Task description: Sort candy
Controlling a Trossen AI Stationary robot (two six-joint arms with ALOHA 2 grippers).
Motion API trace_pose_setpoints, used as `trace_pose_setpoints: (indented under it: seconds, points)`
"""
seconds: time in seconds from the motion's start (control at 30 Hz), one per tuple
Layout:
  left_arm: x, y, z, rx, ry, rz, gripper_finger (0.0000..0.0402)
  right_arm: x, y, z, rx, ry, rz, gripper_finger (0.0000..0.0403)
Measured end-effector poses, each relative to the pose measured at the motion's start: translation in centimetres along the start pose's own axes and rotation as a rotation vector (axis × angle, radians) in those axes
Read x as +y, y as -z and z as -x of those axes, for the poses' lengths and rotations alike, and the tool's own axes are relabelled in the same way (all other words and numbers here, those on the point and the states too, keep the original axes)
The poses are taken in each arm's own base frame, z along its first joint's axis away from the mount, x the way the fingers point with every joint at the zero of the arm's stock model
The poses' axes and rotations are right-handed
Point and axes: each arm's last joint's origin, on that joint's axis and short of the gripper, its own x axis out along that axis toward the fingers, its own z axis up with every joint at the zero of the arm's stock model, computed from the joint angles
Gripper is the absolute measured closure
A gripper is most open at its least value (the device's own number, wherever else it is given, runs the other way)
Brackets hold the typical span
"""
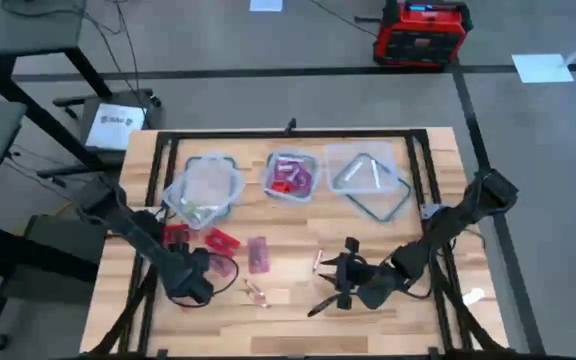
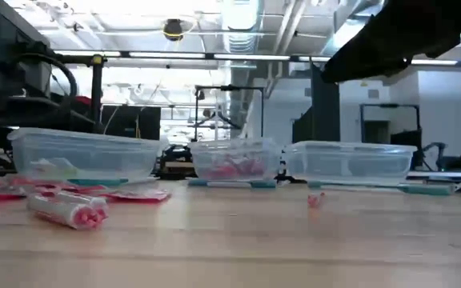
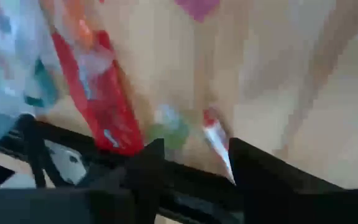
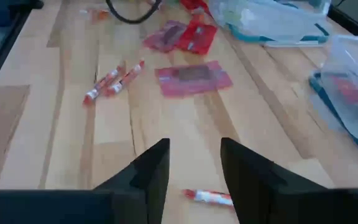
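Observation:
Candy in red and pink wrappers lies loose on the wooden table: flat red packs (image 1: 221,239), a pink pack (image 1: 259,254) and small rolls (image 1: 256,292). My left gripper (image 1: 193,285) hangs open, tipped down over the near-left candy. A long red pack (image 3: 104,106) lies ahead of it, and a small red-and-white piece (image 3: 216,140) lies by one finger; the view is blurred. My right gripper (image 1: 343,275) stands open above the table's near middle, with a small roll (image 4: 207,197) on the wood under its fingers (image 4: 154,168).
Three clear tubs stand in a row at the far side: the left one (image 1: 205,188) holds pale pieces, the middle one (image 1: 291,177) red candy, the right one (image 1: 368,178) little. Bare wood (image 1: 418,320) lies near the front right. Black frame rails (image 1: 153,170) edge the table.

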Motion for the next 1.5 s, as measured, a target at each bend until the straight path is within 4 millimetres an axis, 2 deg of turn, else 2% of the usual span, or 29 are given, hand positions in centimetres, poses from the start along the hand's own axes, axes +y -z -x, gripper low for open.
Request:
trace_pose_setpoints:
  seconds: [0.23,0.4,0.53,0.67,1.0,1.13,1.3,1.5]
  points:
    - [1.5,1.8,-2.5,0.026,0.031,0.076,0.0264,0.0,0.0,0.0,0.0,-0.001,0.0,0.0271]
    - [0.8,1.2,-2.7,-0.135,0.184,-0.006,0.0268,0.0,0.0,0.0,0.0,-0.001,0.0,0.0271]
    - [0.6,0.8,-2.7,-0.198,0.196,-0.095,0.0268,0.0,0.0,0.0,0.0,0.0,0.0,0.0271]
    - [0.6,0.1,-2.0,-0.228,0.209,-0.078,0.0268,0.0,0.0,0.0,0.0,0.0,0.0,0.0271]
    - [0.0,-3.4,2.6,-0.517,0.399,-0.029,0.0268,0.0,0.0,0.0,0.002,0.001,0.001,0.0271]
    - [0.3,-3.9,3.7,-0.552,0.41,-0.009,0.0268,0.0,0.0,0.0,0.002,0.001,0.002,0.0271]
    - [0.4,-3.9,3.7,-0.553,0.383,-0.067,0.0268,0.0,0.0,0.0,0.002,0.002,0.002,0.0271]
    - [0.6,-3.2,2.0,-0.485,0.315,-0.08,0.0268,0.0,0.0,0.0,0.002,0.0,0.003,0.0271]
